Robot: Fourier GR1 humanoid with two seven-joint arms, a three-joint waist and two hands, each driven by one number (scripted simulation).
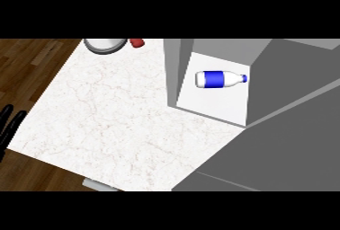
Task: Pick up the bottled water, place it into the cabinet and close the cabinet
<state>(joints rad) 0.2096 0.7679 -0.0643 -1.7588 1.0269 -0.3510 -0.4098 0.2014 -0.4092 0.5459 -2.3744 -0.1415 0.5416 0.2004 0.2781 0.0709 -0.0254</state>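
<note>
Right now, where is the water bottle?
In the head view, the water bottle lies on its side inside the open grey cabinet, upper right, its blue cap pointing right.

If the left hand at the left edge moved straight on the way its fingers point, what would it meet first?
The left hand points its fingers upward along the picture's left edge, over the wooden floor. Nothing shows in that line; the marble counter lies beside it, though depth is unclear.

The bottle (221,79) is lying on its side inside the cabinet (292,112), resting on the white cabinet floor. It is white, wearing a broad blue band round its middle and a small blue cap, and the cap is pointing toward the right. The cabinet is grey, and it is standing open, its inside showing around the bottle.
</note>
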